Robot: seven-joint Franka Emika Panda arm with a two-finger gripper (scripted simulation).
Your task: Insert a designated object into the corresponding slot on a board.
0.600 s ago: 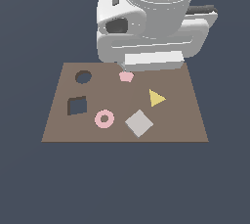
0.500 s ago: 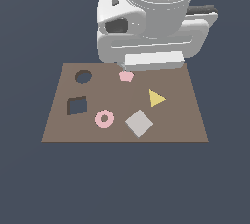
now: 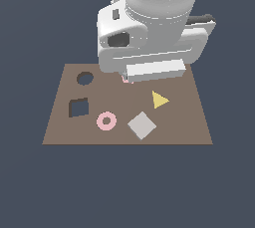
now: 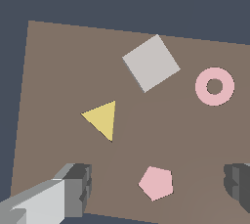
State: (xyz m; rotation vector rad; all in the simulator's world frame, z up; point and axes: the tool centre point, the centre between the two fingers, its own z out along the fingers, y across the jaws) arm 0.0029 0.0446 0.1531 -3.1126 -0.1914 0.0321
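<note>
The designated object, a flat light-grey square tile (image 3: 142,125) (image 4: 151,62), lies loose on the brown board (image 3: 189,122) (image 4: 58,71) near its front edge. The slot (image 3: 78,107), a dark square hole, is at the exterior view's left and empty; it is out of the wrist view. My gripper (image 4: 157,185) is open and holds nothing. It hangs over the board's back part, apart from the tile. One finger (image 4: 73,191) and the other finger (image 4: 239,181) stand on either side of a pink pentagon (image 4: 156,183). In the exterior view the white hand (image 3: 154,70) hides the fingers.
A round hole (image 3: 85,78) lies behind the slot. A pink ring (image 3: 106,121) (image 4: 214,86) sits between slot and tile. A yellow triangle (image 3: 159,99) (image 4: 102,119) lies behind the tile. Only a sliver of the pink pentagon (image 3: 125,78) shows under the hand.
The hand has come lower in the exterior view and now covers most of the pink pentagon. The loose pieces have not moved.
</note>
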